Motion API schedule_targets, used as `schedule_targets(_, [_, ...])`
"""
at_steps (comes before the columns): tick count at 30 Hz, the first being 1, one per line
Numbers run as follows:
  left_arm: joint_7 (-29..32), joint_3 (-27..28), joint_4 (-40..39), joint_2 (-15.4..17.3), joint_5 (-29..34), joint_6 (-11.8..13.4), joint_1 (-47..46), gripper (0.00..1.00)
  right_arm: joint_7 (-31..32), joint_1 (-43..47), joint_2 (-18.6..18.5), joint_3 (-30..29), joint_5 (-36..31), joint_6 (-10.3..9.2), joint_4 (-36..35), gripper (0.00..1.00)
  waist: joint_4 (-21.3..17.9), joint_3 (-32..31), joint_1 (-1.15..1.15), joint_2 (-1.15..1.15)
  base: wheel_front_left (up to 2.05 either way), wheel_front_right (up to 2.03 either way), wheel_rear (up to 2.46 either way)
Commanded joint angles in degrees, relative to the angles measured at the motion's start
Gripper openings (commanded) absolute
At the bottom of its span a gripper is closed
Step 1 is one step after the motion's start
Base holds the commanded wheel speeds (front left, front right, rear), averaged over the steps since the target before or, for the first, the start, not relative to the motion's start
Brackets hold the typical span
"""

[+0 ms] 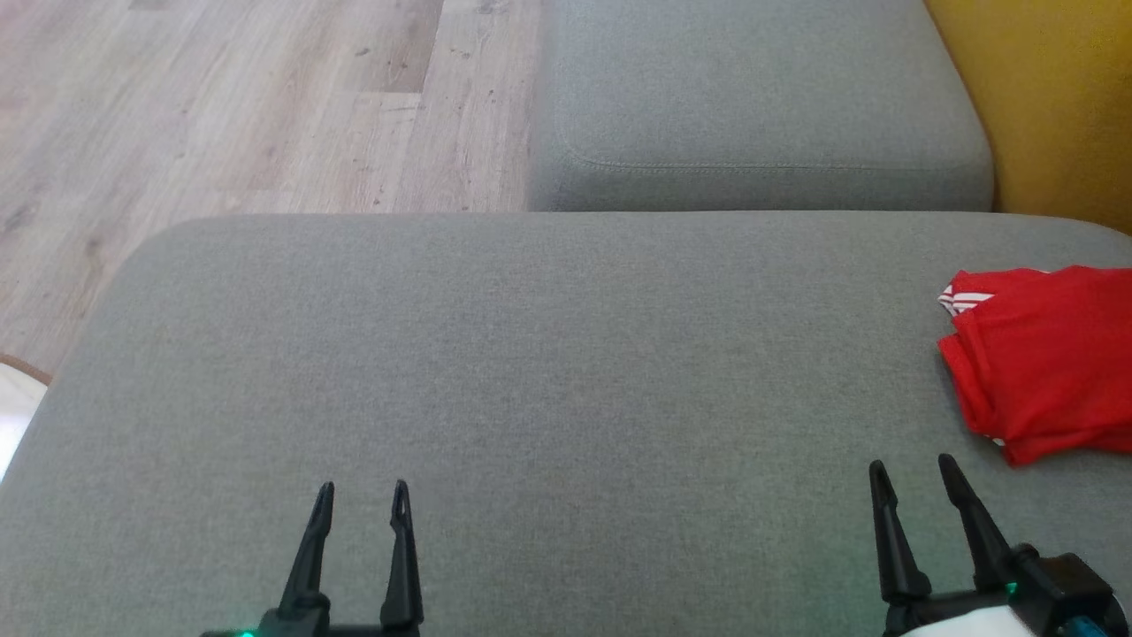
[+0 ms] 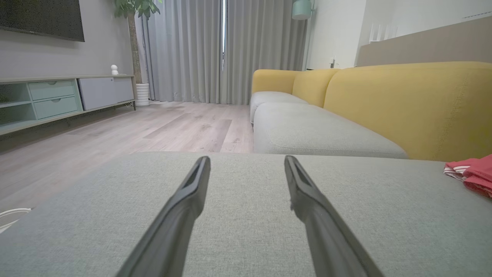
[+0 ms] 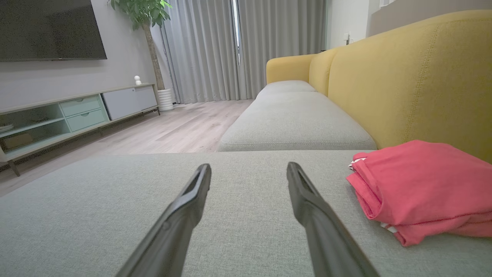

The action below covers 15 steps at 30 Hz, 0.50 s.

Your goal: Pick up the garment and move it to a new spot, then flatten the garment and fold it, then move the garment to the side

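Note:
The garment (image 1: 1048, 358) is red with white stripes at one edge and lies folded in a compact stack at the right edge of the grey cushion (image 1: 548, 372). The right wrist view has the garment (image 3: 423, 188) to the right of my fingers, and the left wrist view catches its corner (image 2: 471, 173) at far right. My right gripper (image 1: 913, 467) hovers open over the cushion, just left of and nearer than the garment, holding nothing. Far to the left, my left gripper (image 1: 364, 491) stands open and empty above bare cushion.
A second grey seat cushion (image 1: 761, 106) lies beyond, with the yellow backrest (image 1: 1052, 97) along the right. Wood floor (image 1: 248, 106) lies off the cushion's left and far edges. A TV console (image 2: 57, 100), a potted plant (image 3: 153, 50) and curtains (image 2: 215, 50) stand across the room.

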Motion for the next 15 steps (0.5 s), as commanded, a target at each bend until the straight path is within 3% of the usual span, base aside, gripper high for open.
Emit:
schedule_targets(1, [-0.3, 1.9, -1.9, -0.2, 0.5, -0.3, -1.8, 1.00, -0.7, -1.3, -0.5, 0.8, -0.1, 0.37, -2.2, 1.00, -0.1, -0.1, 0.00, 0.00, 0.00, 0.00, 0.00])
schedule_targets(4, [-0.3, 2.0, -1.7, -0.2, 0.7, -0.8, -1.5, 1.00, -0.7, -1.2, -0.4, 0.9, 0.1, 0.37, -2.4, 1.00, -0.3, -0.3, 0.00, 0.00, 0.00, 0.00, 0.00])
schedule_targets(5, [0.0, 0.1, 0.1, 0.0, 0.4, -0.8, 0.7, 0.00, 0.0, 0.0, 0.1, 0.0, 0.0, 0.00, -0.4, 0.00, -0.3, -0.3, 0.00, 0.00, 0.00, 0.00, 0.00])
schedule_targets(10, [0.0, 0.0, 4.8, -0.1, 0.4, -0.8, 2.5, 0.00, 0.2, 0.9, 0.1, 0.6, 0.0, -0.01, 4.4, 0.00, -0.4, -0.3, 0.00, 0.00, 0.00, 0.00, 0.00])
schedule_targets(15, [0.6, 0.6, 4.7, 0.0, -3.2, -1.2, 1.9, 0.00, 0.9, 0.2, 0.0, 0.4, 3.5, 0.00, 4.5, 0.00, -0.6, 0.0, 0.00, 0.00, 0.00, 0.00, 0.00])
